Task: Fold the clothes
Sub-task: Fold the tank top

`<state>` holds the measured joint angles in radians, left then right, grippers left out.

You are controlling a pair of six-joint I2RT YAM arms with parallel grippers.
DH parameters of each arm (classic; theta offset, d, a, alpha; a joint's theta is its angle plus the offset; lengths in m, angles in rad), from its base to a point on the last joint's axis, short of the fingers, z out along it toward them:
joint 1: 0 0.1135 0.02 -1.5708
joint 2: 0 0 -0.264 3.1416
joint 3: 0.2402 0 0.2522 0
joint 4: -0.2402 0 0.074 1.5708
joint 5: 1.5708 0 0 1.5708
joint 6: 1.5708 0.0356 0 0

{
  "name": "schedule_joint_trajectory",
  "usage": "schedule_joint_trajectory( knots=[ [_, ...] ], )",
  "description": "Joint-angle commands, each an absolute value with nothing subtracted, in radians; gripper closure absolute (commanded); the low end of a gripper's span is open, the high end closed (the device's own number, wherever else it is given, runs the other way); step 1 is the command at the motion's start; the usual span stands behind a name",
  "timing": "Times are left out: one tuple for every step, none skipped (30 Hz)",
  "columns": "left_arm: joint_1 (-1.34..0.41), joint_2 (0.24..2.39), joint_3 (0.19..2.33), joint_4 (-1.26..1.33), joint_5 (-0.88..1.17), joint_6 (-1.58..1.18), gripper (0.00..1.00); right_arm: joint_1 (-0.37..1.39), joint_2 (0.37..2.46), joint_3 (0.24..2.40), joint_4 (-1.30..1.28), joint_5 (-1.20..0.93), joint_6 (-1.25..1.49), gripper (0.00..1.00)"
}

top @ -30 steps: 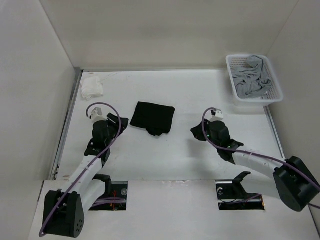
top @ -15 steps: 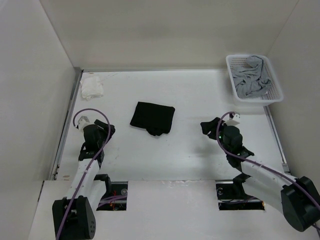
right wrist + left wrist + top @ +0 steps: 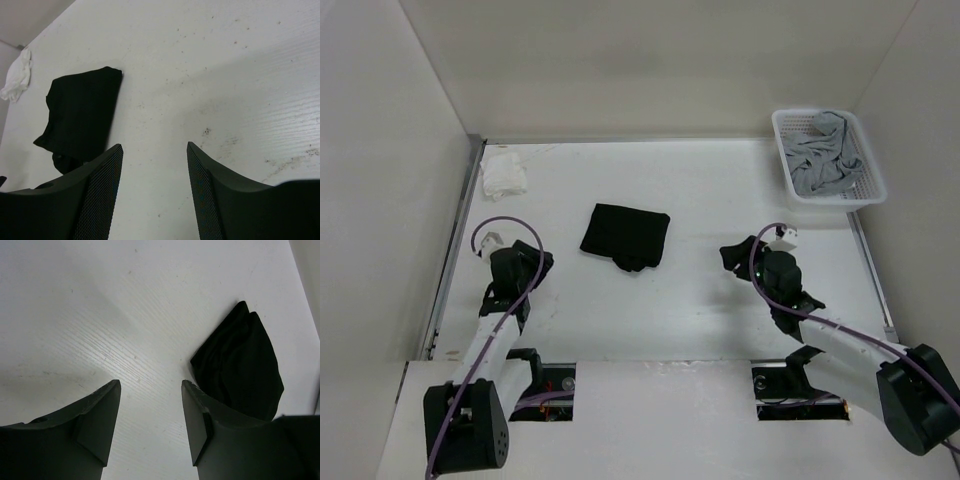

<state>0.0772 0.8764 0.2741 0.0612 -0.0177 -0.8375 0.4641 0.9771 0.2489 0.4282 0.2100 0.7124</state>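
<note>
Top view: the black garment (image 3: 626,237) lies as a compact folded packet at centre frame, unmoved over the last second; the left gripper (image 3: 540,263) has drawn back from its left edge toward lower left; the right gripper (image 3: 731,256) has slid rightward.

Left wrist view: jaws parted, only bare table (image 3: 100,300) between; garment at right, apart.

Right wrist view: jaws newly spread wide, empty; garment at left.

Folding looks finished; both arms seem to be retreating.
</note>
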Motion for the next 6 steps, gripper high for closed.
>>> schedule_joint_trajectory(
  knots=[
    [0.058,0.902,0.284,0.121,-0.009,-0.839,0.50,0.458,0.979,0.258,0.483,0.206,0.723,0.41],
    [0.047,0.913,0.285,0.132,-0.017,-0.838,0.50,0.458,0.979,0.258,0.483,0.204,0.721,0.41],
    [0.036,0.929,0.290,0.141,-0.021,-0.835,0.50,0.456,0.982,0.258,0.483,0.203,0.721,0.41],
    [0.025,0.954,0.301,0.143,-0.025,-0.833,0.50,0.455,0.985,0.258,0.483,0.202,0.722,0.41],
    [0.018,0.971,0.308,0.144,-0.026,-0.830,0.49,0.455,0.986,0.258,0.483,0.202,0.723,0.41],
    [0.012,0.986,0.316,0.147,-0.026,-0.831,0.47,0.453,0.988,0.258,0.483,0.202,0.723,0.41]
  ],
)
